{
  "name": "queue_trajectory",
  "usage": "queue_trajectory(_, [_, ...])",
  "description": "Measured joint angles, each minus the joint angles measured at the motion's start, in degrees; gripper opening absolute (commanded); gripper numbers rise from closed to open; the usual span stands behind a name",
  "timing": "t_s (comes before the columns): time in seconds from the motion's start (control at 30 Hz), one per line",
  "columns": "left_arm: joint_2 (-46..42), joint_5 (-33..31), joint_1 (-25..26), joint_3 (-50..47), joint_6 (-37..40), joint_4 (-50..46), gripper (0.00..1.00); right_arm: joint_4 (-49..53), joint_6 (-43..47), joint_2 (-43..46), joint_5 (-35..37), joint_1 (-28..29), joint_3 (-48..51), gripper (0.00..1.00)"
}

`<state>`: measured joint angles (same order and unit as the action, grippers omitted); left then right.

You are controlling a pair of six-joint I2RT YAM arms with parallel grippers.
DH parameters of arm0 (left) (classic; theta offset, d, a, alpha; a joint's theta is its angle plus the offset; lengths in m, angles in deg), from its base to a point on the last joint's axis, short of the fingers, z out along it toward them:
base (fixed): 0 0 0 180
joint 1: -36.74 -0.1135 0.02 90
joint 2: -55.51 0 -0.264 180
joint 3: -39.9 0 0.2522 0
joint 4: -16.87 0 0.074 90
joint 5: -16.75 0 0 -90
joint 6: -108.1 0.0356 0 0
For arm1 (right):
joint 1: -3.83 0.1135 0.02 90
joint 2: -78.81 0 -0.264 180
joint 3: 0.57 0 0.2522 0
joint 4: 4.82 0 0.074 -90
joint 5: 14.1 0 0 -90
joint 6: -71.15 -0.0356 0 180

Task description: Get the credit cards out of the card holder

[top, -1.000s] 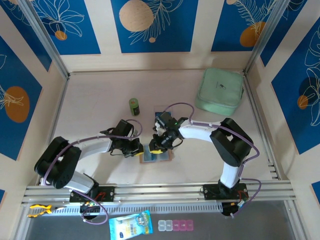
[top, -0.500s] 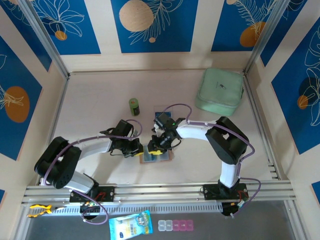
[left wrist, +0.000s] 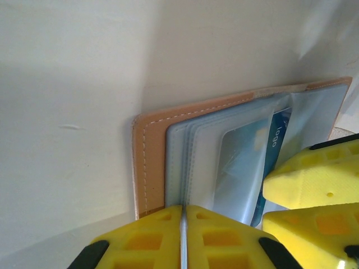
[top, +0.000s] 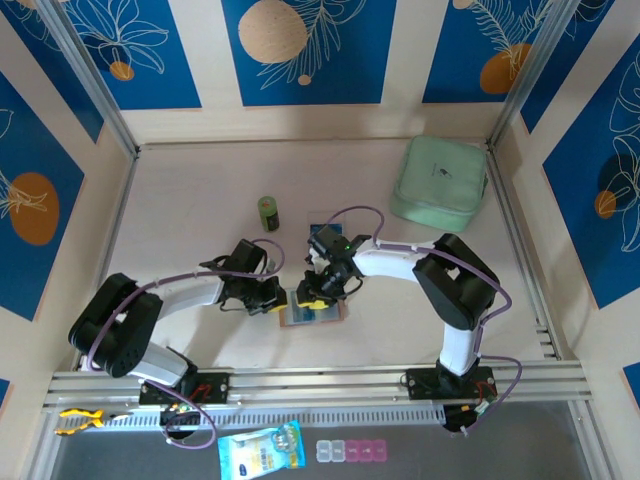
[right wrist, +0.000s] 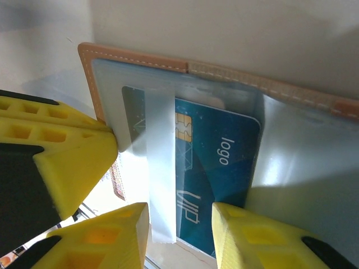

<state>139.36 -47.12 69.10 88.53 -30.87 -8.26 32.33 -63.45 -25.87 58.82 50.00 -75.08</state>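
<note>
The tan leather card holder [top: 313,312] with clear plastic sleeves lies open on the pale table [top: 190,200], between the two arms. A blue plastic credit card [right wrist: 216,168] sits in one sleeve. The left gripper [left wrist: 183,216] is pinched together on the card holder's sleeve edge. The right gripper [right wrist: 179,224] has its fingers apart, astride the card's end. The step looks like taking hold of the card. Next, the right gripper should close on the card alone and draw it straight out.

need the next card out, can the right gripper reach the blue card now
Likely yes: the right gripper stands open astride the blue card; a clear sleeve partly covers it.
</note>
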Motion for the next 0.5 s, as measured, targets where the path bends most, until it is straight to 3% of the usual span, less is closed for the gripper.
queue_trajectory(0.5, [-2.4,0.3,0.0,0.8,0.0,-1.7,0.11,1.7,0.9,1.6,2.4,0.0,0.0,0.37])
